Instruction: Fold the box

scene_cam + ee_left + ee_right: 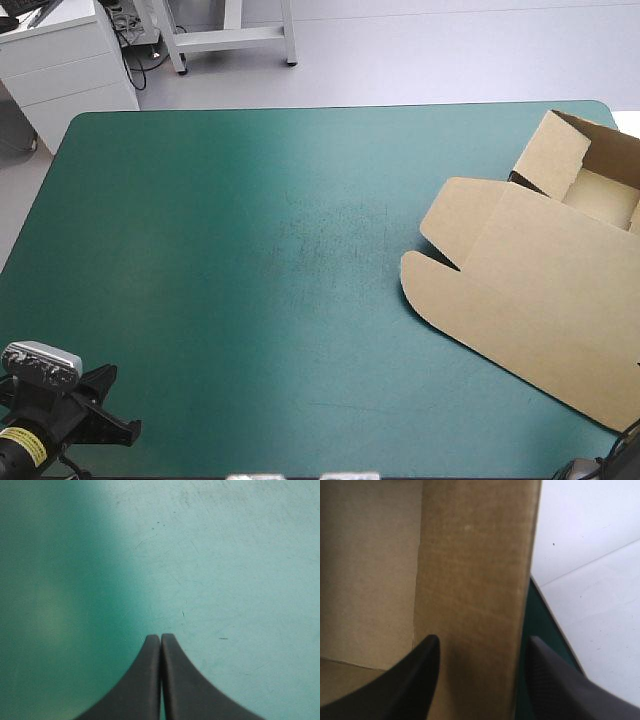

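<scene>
Right wrist view: right gripper (482,640) is half open; the box (470,570) wall mid-frame looks light, stiff, good to pinch.

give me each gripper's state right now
left gripper: shut, empty, over bare teal-green cover
right gripper: open, a panel of the box between its fingers

The counter (230,260), under a teal-green cover faintly scuffed at its middle, carries a brown cut-board box (545,290) at its right edge, lid flat, tray walls raised toward the far corner.
</scene>
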Robot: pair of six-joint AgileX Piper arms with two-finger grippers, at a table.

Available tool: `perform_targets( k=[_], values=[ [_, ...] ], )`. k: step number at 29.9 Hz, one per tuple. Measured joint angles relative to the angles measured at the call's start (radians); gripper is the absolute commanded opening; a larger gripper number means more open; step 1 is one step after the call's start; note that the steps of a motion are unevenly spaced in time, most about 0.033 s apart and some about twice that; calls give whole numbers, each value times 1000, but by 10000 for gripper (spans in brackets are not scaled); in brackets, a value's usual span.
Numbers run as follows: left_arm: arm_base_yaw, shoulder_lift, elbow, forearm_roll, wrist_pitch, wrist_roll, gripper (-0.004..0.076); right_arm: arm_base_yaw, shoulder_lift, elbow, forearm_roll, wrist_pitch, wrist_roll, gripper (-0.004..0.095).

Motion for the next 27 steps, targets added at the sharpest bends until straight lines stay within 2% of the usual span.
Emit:
perform_targets(
  k=[6,8,11,15,16,21,27],
  values=[
    [0,0,0,0,0,0,-32,0,-23,-60,-11,7,68,691],
    [0,0,0,0,0,0,-32,0,-63,-78,-11,7,76,642],
    [0,0,0,0,0,0,-32,0,-166,-88,9,10,80,451],
    [0,0,0,-4,0,0,-32,4,-317,-95,90,15,78,21],
    [0,0,0,-6,0,0,-32,10,-349,-95,103,15,74,-15],
    [0,0,0,-11,-4,0,-32,110,-561,-24,114,15,42,-8],
    [0,0,0,-25,-39,0,-32,348,-832,223,122,16,-21,-8]
  ],
)
